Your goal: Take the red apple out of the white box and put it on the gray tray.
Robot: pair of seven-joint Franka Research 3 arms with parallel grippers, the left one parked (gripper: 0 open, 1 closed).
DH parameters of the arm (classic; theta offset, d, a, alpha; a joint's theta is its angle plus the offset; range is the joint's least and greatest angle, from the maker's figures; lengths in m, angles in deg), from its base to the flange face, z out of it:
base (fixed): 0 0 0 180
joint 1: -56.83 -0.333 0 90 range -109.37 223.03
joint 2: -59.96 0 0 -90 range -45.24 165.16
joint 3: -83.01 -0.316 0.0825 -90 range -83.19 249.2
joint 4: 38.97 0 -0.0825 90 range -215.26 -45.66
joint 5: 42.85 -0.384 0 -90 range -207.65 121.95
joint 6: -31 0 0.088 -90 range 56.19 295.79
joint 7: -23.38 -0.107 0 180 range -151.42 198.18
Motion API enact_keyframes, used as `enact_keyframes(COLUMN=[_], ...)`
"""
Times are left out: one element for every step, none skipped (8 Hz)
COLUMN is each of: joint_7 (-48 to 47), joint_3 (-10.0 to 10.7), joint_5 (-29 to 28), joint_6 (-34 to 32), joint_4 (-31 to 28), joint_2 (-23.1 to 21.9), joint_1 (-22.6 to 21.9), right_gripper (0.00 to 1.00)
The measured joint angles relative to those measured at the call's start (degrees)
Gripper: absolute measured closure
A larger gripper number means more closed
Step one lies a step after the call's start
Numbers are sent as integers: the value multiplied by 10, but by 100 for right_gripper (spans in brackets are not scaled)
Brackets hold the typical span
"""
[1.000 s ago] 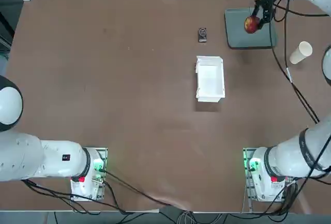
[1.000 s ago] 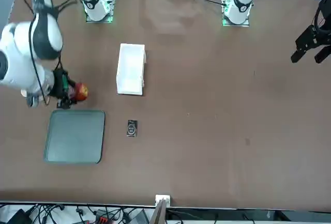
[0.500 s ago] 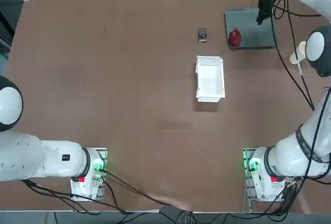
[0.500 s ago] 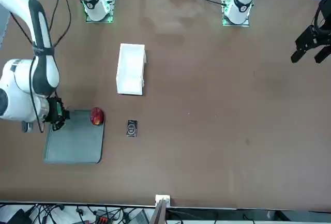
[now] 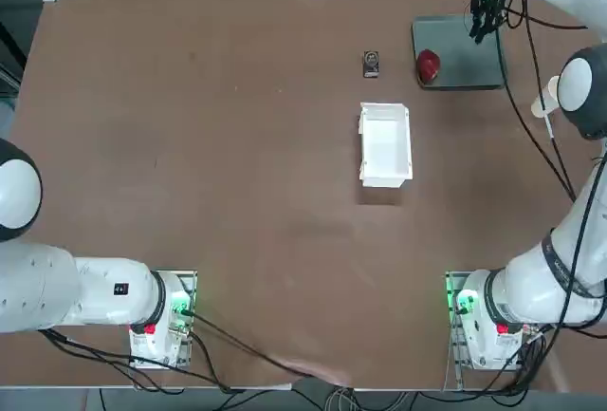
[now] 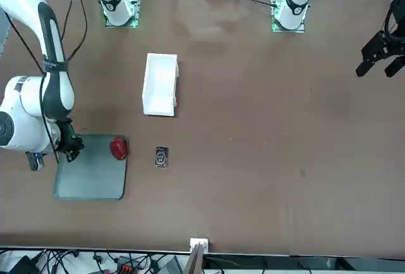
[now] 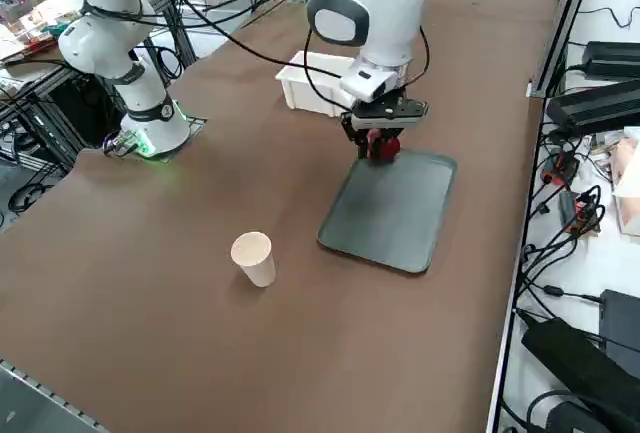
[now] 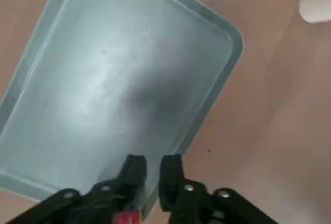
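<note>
The red apple lies on the gray tray, at the tray's edge nearest the small black object; it also shows in the front view. My right gripper hangs above the tray's far side, apart from the apple. In the wrist view the gripper is shut, fingers close together with nothing between them, over the tray. From the right side, the gripper partly hides the apple. The white box stands empty mid-table.
A small black object lies on the table just left of the tray. A white paper cup lies to the right of the tray, near the table's edge. The right arm's cable hangs over the tray's right side.
A second ago the gripper held the apple above the tray. The apple now rests on the tray's left edge, and the gripper has drawn away toward the tray's far side.
</note>
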Motion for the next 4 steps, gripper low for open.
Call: enact_keyframes(joint_7=[43, 88, 139, 198], joint_3=[-2, -5, -7, -8], joint_5=[2, 3, 4, 5], joint_6=[-1, -2, -3, -6], joint_4=[4, 8, 11, 11], joint_2=[-1, -3, -7, -15], joint_1=[0, -1, -2, -4], right_gripper=[52, 39, 34, 25])
